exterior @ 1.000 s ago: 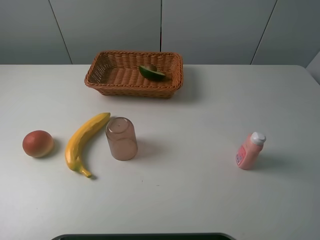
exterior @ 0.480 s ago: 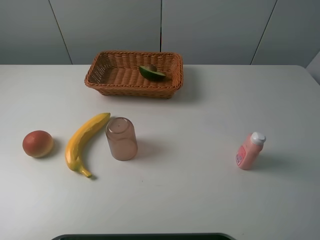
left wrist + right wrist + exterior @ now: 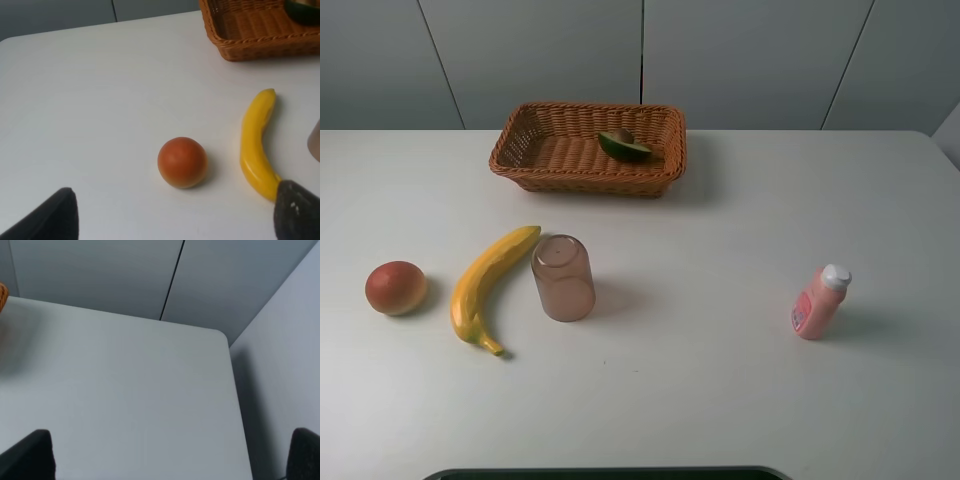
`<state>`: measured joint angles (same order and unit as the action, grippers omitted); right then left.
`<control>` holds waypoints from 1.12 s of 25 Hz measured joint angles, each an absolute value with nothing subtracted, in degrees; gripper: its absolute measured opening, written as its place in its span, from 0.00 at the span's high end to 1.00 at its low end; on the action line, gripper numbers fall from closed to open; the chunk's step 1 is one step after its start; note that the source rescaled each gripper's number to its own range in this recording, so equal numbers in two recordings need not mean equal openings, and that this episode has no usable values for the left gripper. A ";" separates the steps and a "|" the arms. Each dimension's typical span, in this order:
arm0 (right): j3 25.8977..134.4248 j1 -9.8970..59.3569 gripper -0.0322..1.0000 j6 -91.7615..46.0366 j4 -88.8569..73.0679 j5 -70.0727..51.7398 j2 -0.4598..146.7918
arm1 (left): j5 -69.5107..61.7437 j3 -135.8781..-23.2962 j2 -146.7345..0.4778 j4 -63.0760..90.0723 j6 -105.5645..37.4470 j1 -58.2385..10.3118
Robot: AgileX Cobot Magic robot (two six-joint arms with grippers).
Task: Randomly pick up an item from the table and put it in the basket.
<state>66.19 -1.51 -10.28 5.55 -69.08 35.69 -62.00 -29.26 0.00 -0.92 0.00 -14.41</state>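
Observation:
The halved avocado lies inside the brown wicker basket at the back of the white table, towards the basket's right end. A dark green edge of the avocado and a corner of the basket show in the left wrist view. Neither arm shows in the exterior high view. The left gripper is open and empty, held above the table near the reddish-orange fruit. The right gripper is open and empty over the bare back right corner of the table.
A round reddish-orange fruit, a yellow banana and a brownish cup standing on end sit at the left front. A pink bottle stands at the right. The table's back right corner edge is near a grey wall.

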 joint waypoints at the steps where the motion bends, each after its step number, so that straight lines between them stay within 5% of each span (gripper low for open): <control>1: 64.32 -1.51 0.00 -9.86 4.95 -69.22 33.35 | -62.00 -29.26 0.00 -0.92 0.00 -14.41; 14: 37.25 -1.51 0.00 -6.07 1.43 -69.63 1.91 | -62.00 -29.26 0.00 -0.92 -0.39 -14.41; 28: 29.11 -1.51 0.00 -2.98 1.00 -63.12 0.15 | -62.00 -29.26 0.00 -0.92 -0.39 -14.41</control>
<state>29.11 -1.51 -2.98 1.00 -63.12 0.15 -62.00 -29.26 0.00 -0.92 -0.39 -14.41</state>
